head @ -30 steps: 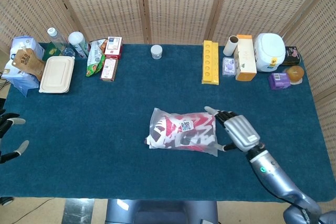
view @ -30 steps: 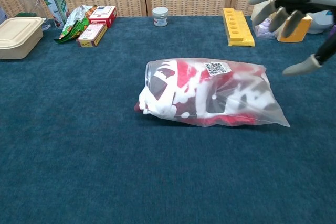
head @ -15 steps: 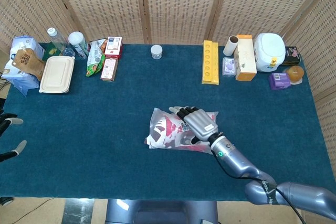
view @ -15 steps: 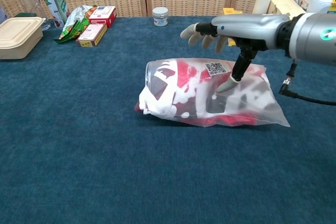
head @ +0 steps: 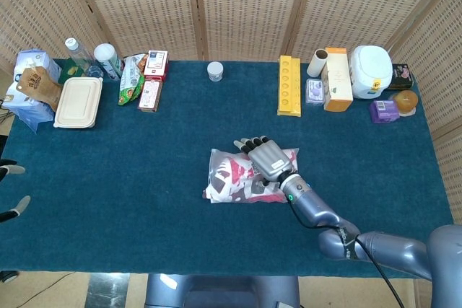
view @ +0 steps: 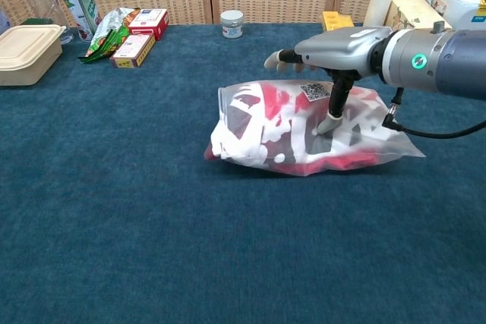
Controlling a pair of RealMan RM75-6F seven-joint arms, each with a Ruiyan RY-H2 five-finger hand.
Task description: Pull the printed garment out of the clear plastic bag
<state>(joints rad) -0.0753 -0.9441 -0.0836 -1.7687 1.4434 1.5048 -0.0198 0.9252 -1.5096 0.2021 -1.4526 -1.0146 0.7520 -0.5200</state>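
Right hand (view: pixel 338 55): silver-grey metal back plate, dark segments, pale beige fingertip pads (view: pixel 331 121). Forearm glossy grey-blue, green indicator light at wrist, black cable looping beneath. Left hand (head: pixel 11 191): only black fingers with pale tips visible.

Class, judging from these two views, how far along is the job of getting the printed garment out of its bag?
Barely begun. Done: the right hand has reached the clear plastic bag, its thumb pressing the top. In hand: securing a hold. Left: the printed garment is fully inside, and the left hand waits at the table edge.
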